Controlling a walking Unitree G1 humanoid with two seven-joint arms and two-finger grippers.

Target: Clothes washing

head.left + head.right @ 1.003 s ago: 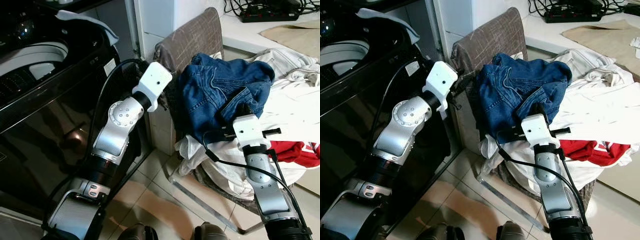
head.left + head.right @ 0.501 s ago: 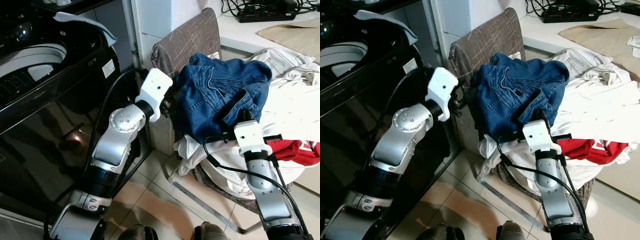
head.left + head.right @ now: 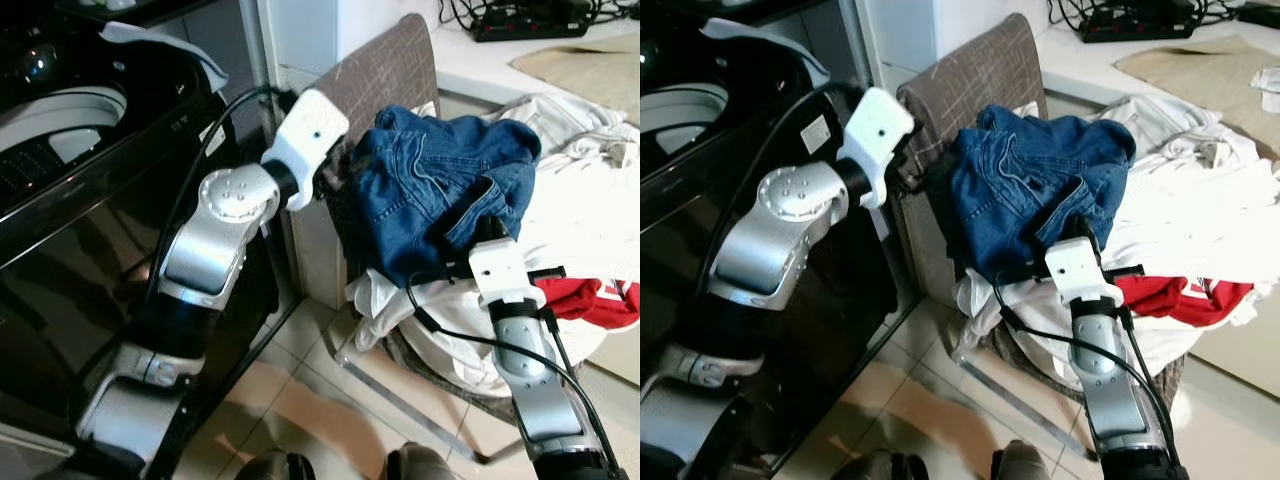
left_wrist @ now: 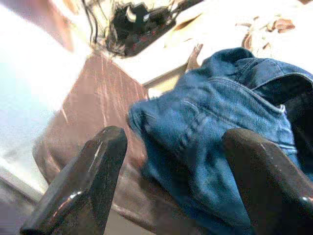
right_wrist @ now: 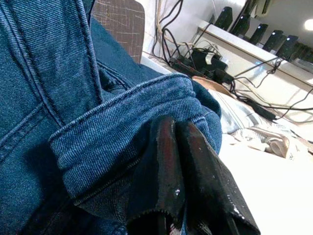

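A brown chair (image 3: 385, 75) is standing between the black washing machine (image 3: 90, 200) and a white bench (image 3: 500, 65) that is carrying a black power strip (image 3: 525, 22). Blue jeans (image 3: 440, 190) are lying heaped on top of white laundry (image 3: 590, 210) and a red garment (image 3: 590, 300) piled on the chair seat, and the chair back is rising just beside the jeans on the machine's side.

Compared with a second ago, the left arm is lifted higher and closer to the chair back, while the right arm is staying almost where it was.

The left gripper (image 4: 171, 161) is hovering beside the chair back with its fingers (image 4: 85, 186) spread wide, facing the jeans without touching them. The right gripper (image 5: 178, 161) is reaching up from below, its fingers pinching a folded denim edge of the jeans.
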